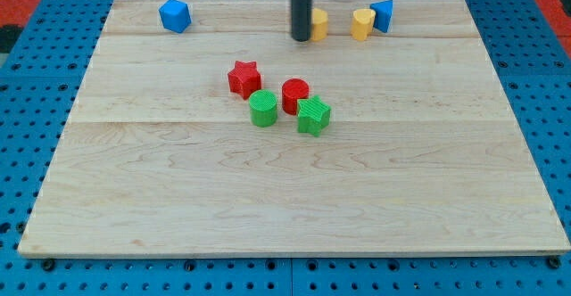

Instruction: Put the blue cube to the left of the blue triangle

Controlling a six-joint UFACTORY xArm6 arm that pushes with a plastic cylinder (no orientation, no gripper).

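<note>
Looking down the rod, you find my tip [302,39] resting on the surface [294,207] near the view's top edge, just at the left side of a yellow block [318,22] and seemingly touching it. This tool is a plain rod with nothing to open or close, and it holds nothing.

To the right of that block sits a second yellow block [361,24], and right against its right side is the blue triangle [383,15]; you cannot tell whether the two touch. The narrow strip between the two yellow blocks is the nearest room on the triangle's left side.

The blue cube [175,16] lies well apart, far toward the view's left, close to the top edge of the surface, with bare wood between it and my tip.

Below my tip, near the middle, you see a tight cluster: a red star [244,78], a red cylinder [295,94], a green cylinder [263,109] and a green star-like block [313,116]. The whole lower half of the surface is bare.
</note>
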